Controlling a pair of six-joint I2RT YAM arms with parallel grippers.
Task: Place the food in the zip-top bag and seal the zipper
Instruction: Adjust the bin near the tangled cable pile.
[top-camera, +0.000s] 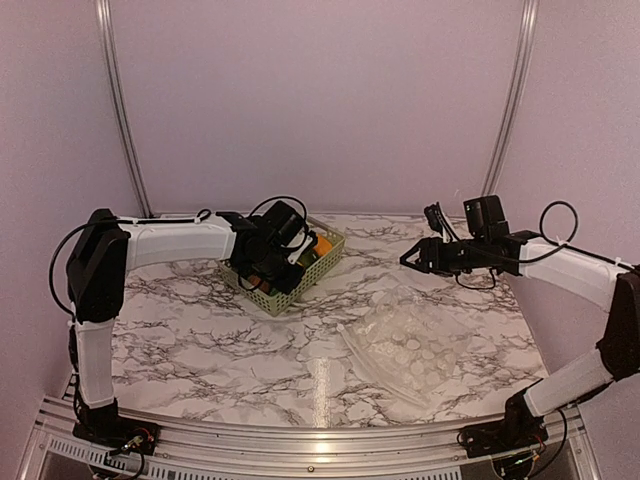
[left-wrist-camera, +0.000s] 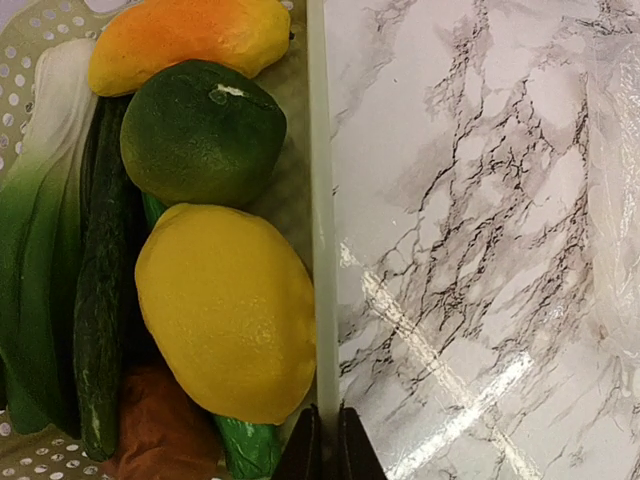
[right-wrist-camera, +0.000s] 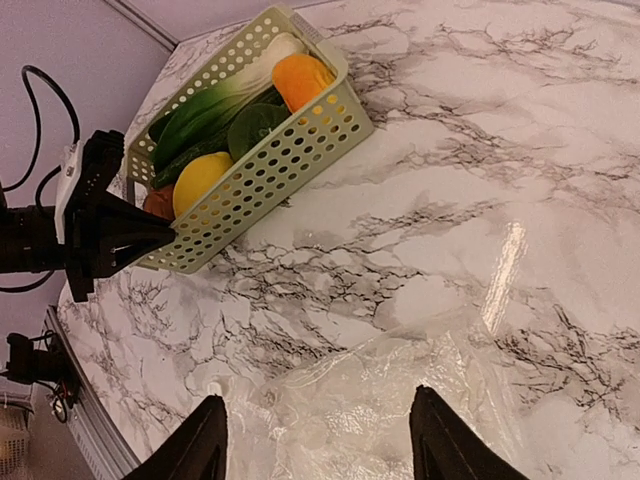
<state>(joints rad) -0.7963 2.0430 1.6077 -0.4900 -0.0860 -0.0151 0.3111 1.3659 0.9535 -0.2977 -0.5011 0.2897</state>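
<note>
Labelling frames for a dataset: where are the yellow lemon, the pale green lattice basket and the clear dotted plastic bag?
yellow lemon (left-wrist-camera: 225, 310), left wrist view, middle of its peel.
pale green lattice basket (right-wrist-camera: 275, 168), right wrist view, perforated long side wall.
clear dotted plastic bag (top-camera: 410, 345), top external view, centre of the crumpled film.

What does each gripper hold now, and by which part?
Left gripper pinches the basket by its rim. Right gripper, open over the zip-top bag, holds nothing.

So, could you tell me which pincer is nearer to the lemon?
Left. The left pincer sits shut at the basket rim beside the lemon; the right pincer hangs open above the clear bag, well away.
</note>
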